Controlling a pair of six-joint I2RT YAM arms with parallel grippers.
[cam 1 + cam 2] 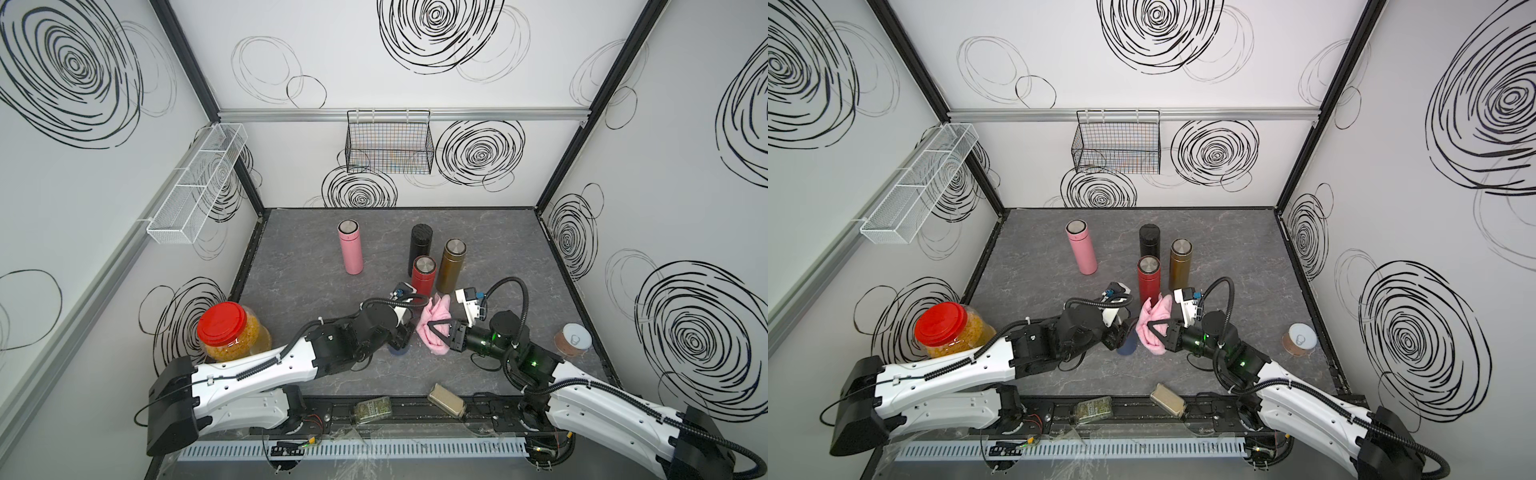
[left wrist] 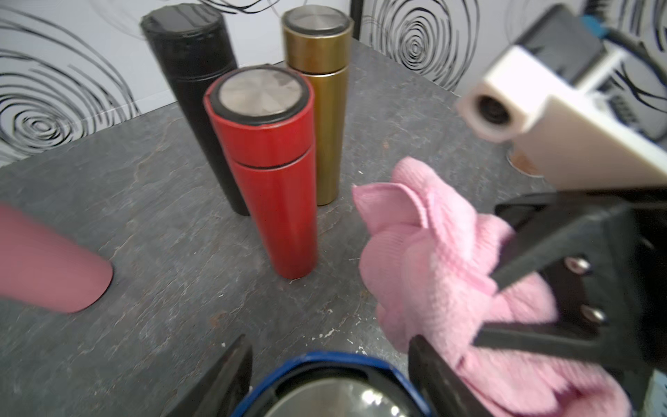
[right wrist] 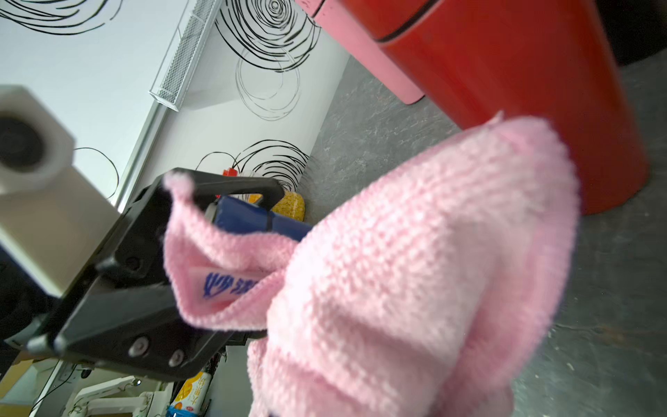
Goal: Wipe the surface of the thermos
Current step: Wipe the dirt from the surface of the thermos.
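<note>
- The blue thermos (image 2: pixel 335 391), at the lower centre of the left wrist view, was clamped by the left pincer (image 2: pixel 330 346), presumably to be steadied for wiping.
- The pink cloth (image 1: pixel 436 309) was pinched by the right pincer (image 1: pixel 433 328) just beside that thermos, presumably so that its loose folds could be pressed against the thermos's side.

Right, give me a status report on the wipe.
Left gripper shut on blue thermos. Right gripper shut on pink cloth, beside the thermos, contact unclear. Red thermos stands close behind the cloth.
</note>
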